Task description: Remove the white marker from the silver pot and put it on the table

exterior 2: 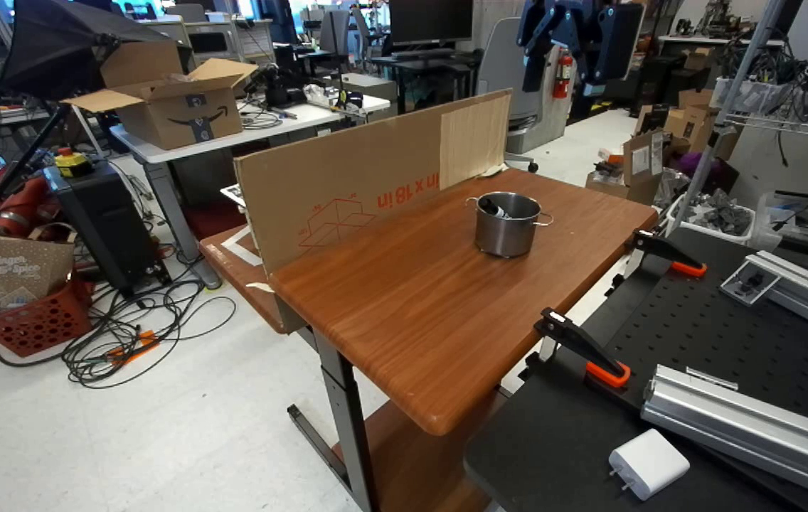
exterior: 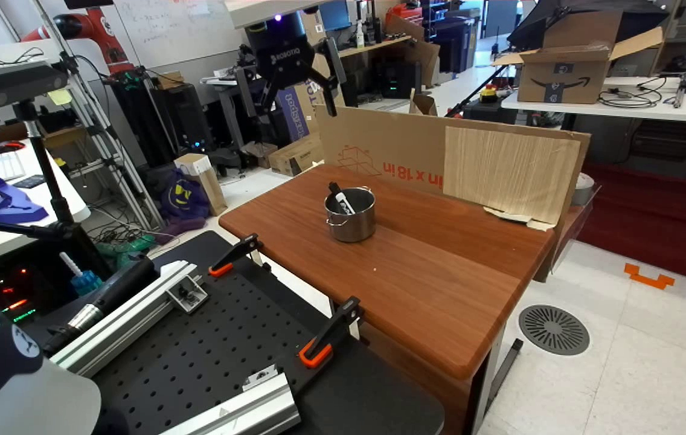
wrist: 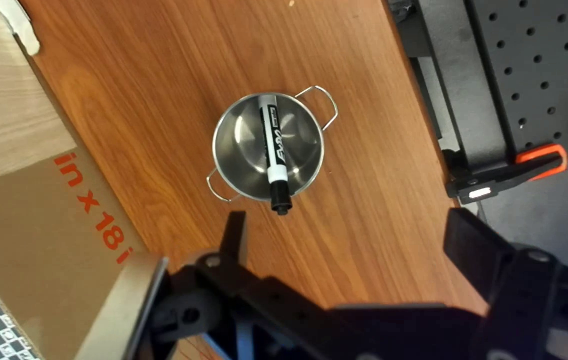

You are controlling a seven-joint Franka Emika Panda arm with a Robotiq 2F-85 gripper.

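Gripper [exterior: 294, 109] up in the air, well above the table [exterior: 427, 272], pointing down. Fingers [wrist: 474, 245] spread wide apart; in the wrist view wood grain shows through the gap. In both exterior views the gripper hangs higher than the pot [exterior: 355, 228] and well apart from it.

Marker [wrist: 274, 150] inside the pot, leaning, clear of the fingers. Black cap [wrist: 280, 195] uppermost, poking out past the rim; the white-and-black barrel slants down within. EXPO lettering faces the wrist camera.

Pot round, squat, shiny grey metal. Stands upright on the table, a wire handle [wrist: 316, 87] at each of two opposite sides.

Table top reddish-brown wood, smooth. Along one long edge a cardboard panel [exterior: 391, 145] stands upright, red print on it upside down in both exterior views. A pale wood-grain sheet [exterior: 509, 175] lies flat against its face.

By the opposite long edge, a black board [exterior: 216, 338] full of small holes. Two black clamps [exterior: 332, 332] with orange parts sit on it, close to the table. Silver bars [exterior 2: 752, 434] rest there too; in an exterior view a white plug [exterior 2: 649, 466] lies near them.

Farther out, an open carton [exterior 2: 183, 117] on a white desk [exterior 2: 304, 119], and a round grate [exterior: 554, 329] in the floor [exterior: 651, 362].
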